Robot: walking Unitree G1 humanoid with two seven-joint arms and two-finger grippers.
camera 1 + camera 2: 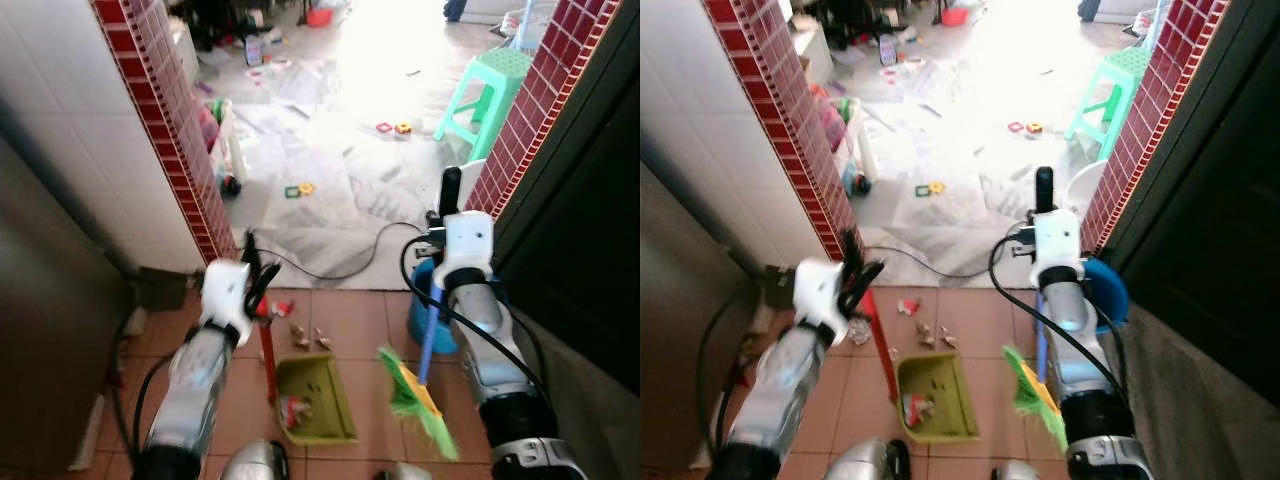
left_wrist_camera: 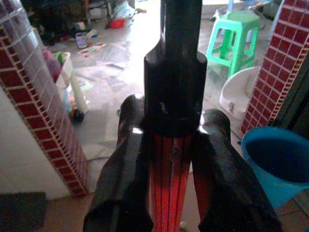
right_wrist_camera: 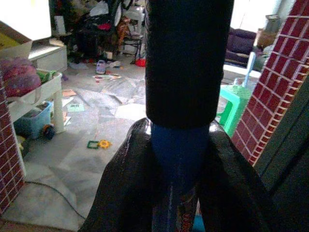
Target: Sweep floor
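- Left gripper (image 2: 170, 159): fingers clamped on the red dustpan handle (image 1: 268, 355), held upright.
- Right gripper (image 3: 178, 164): fingers clamped on the blue broom handle (image 1: 428, 345), just below its black cap.
- Green dustpan (image 1: 318, 398) rests on the brown tiled floor (image 1: 350, 320), some debris inside.
- Scraps (image 1: 308, 338) lie just beyond the pan's mouth.
- Green-and-yellow broom head (image 1: 418, 402) sits beside the pan, on the robot's right.
- Blue bucket (image 2: 275, 162) stands near the brick pillar (image 1: 535, 110).

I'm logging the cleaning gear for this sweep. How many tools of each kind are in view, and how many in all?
Dustpan, red handle in the left claw: 1
Broom, blue handle in the right claw: 1
Blue bucket: 1
Total: 3
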